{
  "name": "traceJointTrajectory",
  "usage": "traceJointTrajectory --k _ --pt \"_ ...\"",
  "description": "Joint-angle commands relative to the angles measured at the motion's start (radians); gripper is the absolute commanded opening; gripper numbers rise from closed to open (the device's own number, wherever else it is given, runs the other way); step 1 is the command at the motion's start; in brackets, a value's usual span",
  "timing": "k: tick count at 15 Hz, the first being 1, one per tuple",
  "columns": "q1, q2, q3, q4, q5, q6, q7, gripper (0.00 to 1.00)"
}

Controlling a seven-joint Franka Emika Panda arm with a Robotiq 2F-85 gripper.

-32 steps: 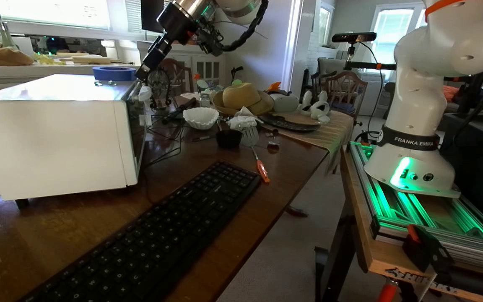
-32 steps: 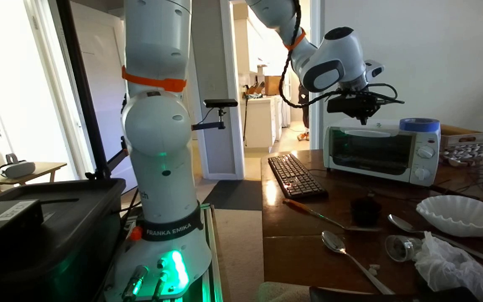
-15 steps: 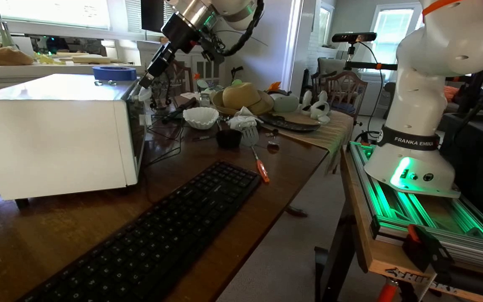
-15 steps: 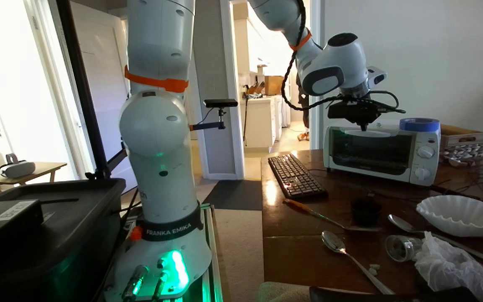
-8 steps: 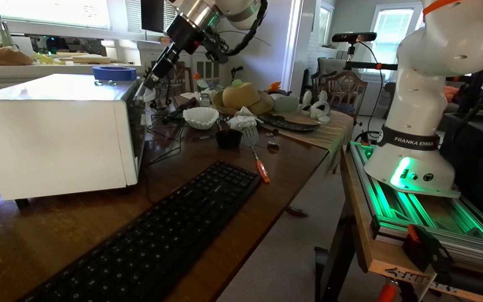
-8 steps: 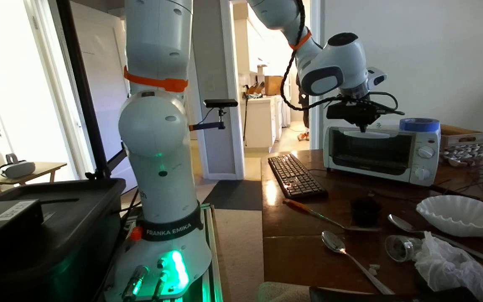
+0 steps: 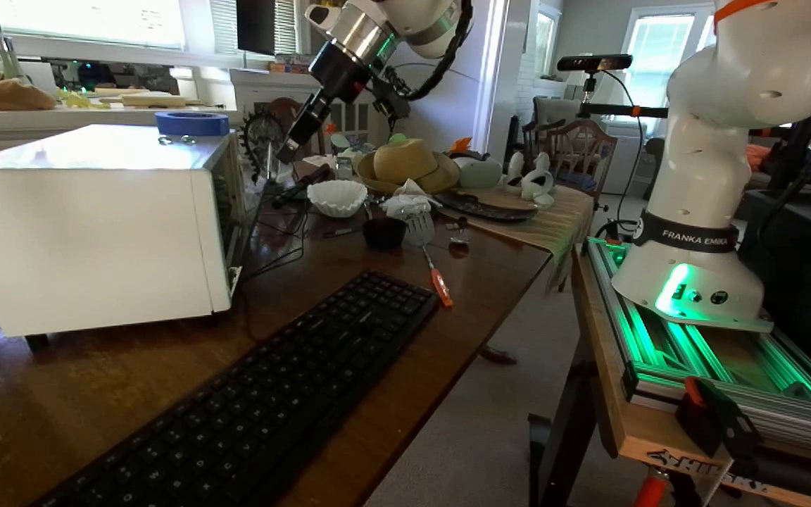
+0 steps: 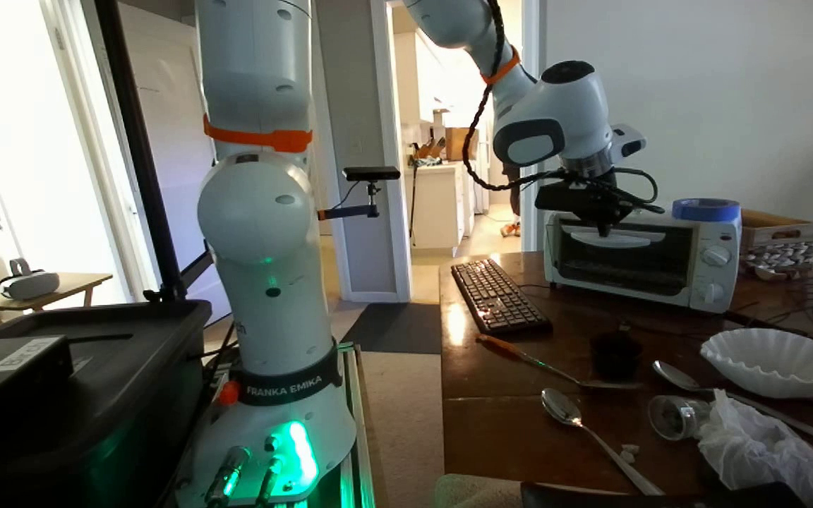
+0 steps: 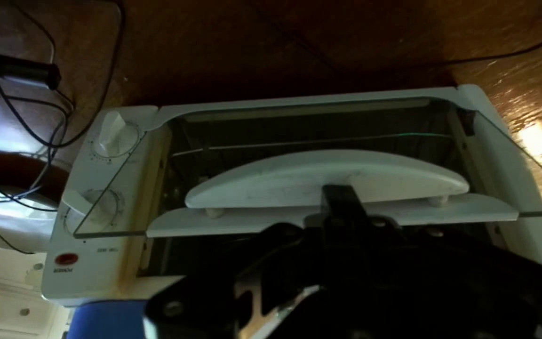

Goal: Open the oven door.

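The glass oven door (image 9: 294,141) has tilted outward from the white boxy oven (image 7: 96,243) on the brown table (image 7: 110,387); the black hand (image 9: 340,194), fingers pressed together, is at the door's white handle (image 9: 306,178). "POWER" labels the oven, "FRANKA EMIKA" the white arm (image 7: 698,176).

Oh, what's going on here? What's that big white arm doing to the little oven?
A robot arm is working on opening the white countertop oven. Its gripper, which looks shut, is at the handle of the oven door; I can't tell whether they are touching. The door is partly open, tipped outward at the top but not all the way down. A blue roll sits on the oven, and a black keyboard lies on the table nearby.
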Motion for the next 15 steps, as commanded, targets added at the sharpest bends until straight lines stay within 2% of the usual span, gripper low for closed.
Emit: traceJointTrajectory --k 1,10,12,15 --pt "-0.004 -0.016 0.022 -0.072 0.084 -0.04 -0.039 0.0" --pt "-0.005 0.01 0.045 -0.164 0.202 -0.093 -0.082 0.0" --pt "-0.004 0.008 0.051 -0.175 0.2 -0.096 -0.069 0.0" --pt "-0.001 -0.039 0.04 -0.202 0.122 -0.111 -0.018 0.0"
